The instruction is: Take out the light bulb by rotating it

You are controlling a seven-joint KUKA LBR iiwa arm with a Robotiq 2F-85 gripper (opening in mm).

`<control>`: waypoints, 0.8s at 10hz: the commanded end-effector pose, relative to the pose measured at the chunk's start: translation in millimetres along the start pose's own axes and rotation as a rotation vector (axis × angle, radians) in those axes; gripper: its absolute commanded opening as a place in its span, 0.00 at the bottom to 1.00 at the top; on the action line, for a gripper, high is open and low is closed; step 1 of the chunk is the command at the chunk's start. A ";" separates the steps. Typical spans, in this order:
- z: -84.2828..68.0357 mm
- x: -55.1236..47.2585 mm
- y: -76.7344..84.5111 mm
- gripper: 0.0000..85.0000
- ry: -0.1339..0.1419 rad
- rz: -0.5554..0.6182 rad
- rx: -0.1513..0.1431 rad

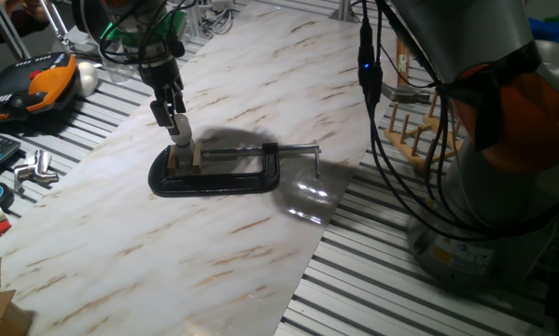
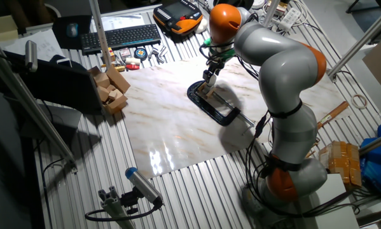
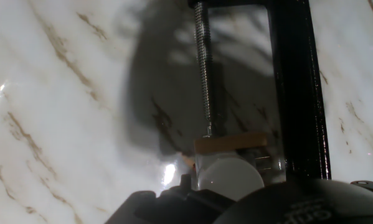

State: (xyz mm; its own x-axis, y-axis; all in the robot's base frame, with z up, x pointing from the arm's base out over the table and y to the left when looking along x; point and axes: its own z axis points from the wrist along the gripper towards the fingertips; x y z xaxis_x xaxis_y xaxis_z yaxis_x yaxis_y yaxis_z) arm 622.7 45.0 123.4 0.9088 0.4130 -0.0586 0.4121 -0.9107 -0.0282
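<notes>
The light bulb [image 3: 230, 178] shows as a frosted white dome at the bottom of the hand view, in front of a small wooden block [image 3: 231, 143]. A black C-clamp [image 1: 223, 177] lying flat on the marble board holds the block, and its screw [image 3: 203, 68] presses against the wood. My gripper [image 1: 178, 127] points straight down over the clamp's left end, with its fingers shut on the light bulb [image 1: 182, 137]. The other fixed view shows the gripper [image 2: 210, 77] above the clamp [image 2: 217, 109]. The bulb's metal base is hidden.
An orange-and-black teach pendant [image 1: 46, 79] and a white ball [image 1: 88, 77] lie at the far left. A wooden peg rack [image 1: 414, 131] stands right of the board. A keyboard [image 2: 120, 37] and stacked wooden blocks [image 2: 110, 89] sit beyond the board's edge.
</notes>
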 end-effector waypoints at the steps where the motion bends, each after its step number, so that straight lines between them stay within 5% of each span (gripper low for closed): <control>1: 0.1 0.1 0.1 0.80 0.006 -0.004 -0.003; 8: 1.1 0.3 0.4 0.80 0.044 -0.044 -0.016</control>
State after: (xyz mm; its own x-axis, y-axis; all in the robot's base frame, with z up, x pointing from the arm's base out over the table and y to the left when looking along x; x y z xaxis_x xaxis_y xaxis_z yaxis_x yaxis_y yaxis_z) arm 623.1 44.8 122.3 0.8912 0.4534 -0.0123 0.4533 -0.8913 -0.0131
